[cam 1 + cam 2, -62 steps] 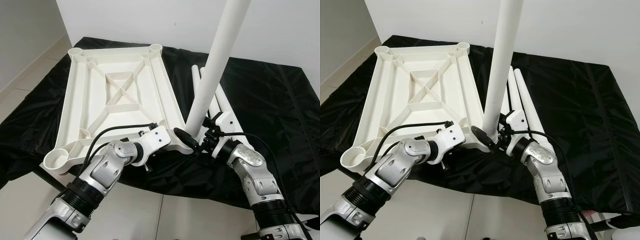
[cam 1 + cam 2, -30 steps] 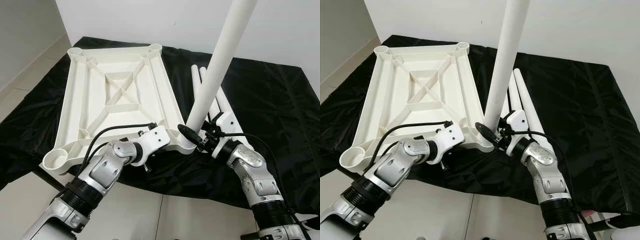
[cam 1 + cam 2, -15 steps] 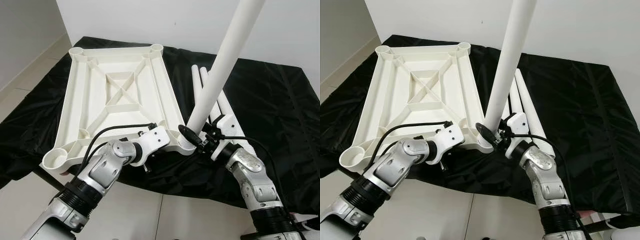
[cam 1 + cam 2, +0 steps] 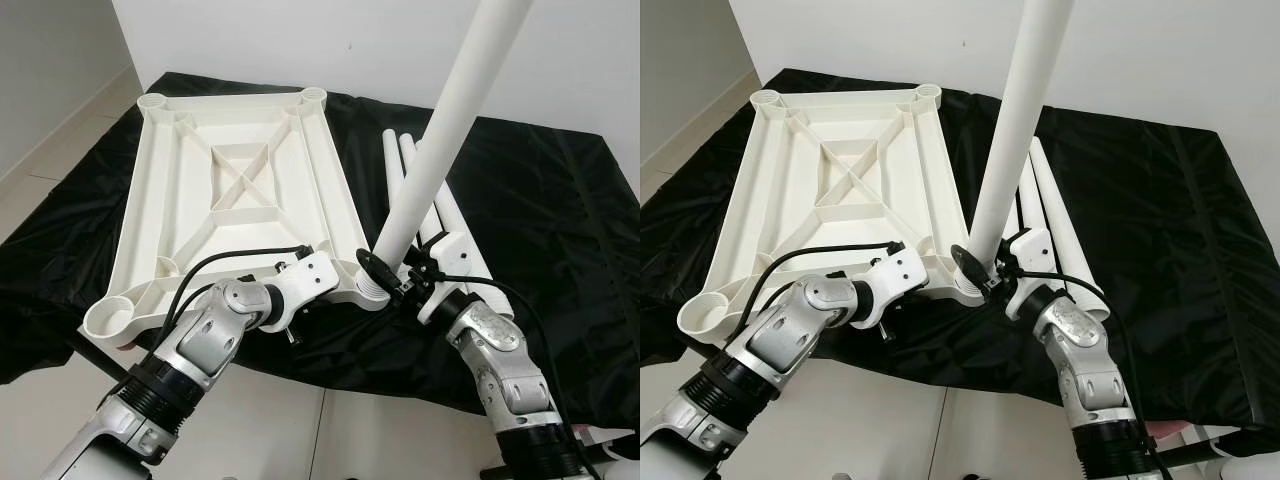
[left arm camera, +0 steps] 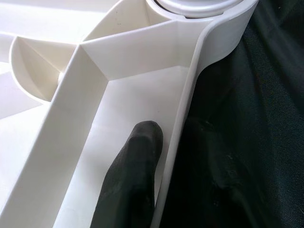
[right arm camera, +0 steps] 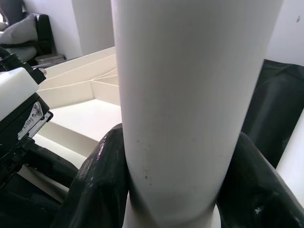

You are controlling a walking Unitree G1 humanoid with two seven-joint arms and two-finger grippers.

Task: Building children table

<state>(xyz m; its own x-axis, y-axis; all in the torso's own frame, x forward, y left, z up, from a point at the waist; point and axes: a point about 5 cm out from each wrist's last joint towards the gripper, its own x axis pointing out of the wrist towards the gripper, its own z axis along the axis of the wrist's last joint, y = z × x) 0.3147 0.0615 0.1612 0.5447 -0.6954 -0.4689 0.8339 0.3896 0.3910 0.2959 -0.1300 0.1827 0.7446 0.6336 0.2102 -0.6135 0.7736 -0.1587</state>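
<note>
Table top (image 4: 235,190): big, white, flipped upside down on the black cloth (image 4: 540,200); ribs in a cross shape on its underside; round holes for legs at the corners.
Near corner hole (image 4: 372,288): at the table top's corner closest to the right arm; round, white, with a leg standing in it.
Standing leg (image 4: 440,140): long white tube, bottom end in the near corner hole of the table top, leaning a bit away from the table top, top end out past the picture's edge.
Right gripper (image 6: 180,180): just beside the near corner of the table top, low on the standing leg; two black fingers (image 6: 97,180) hugging the leg, one on each side, squeezed tight on it.
Left gripper (image 5: 156,156): at the near edge of the table top, close to the corner hole; one black finger (image 5: 133,175) inside the rim wall, the other on the outside over the cloth; pinching the thin white wall.
Spare legs (image 4: 440,215): white tubes lying flat on the cloth, just beside the table top's long side, behind the standing leg.
Black cloth: spread under the table top and the spare legs.
Floor (image 4: 40,160): pale tiles, past the cloth on the table top's far side from the spare legs.
Wall (image 4: 300,40): white, behind the table top.
</note>
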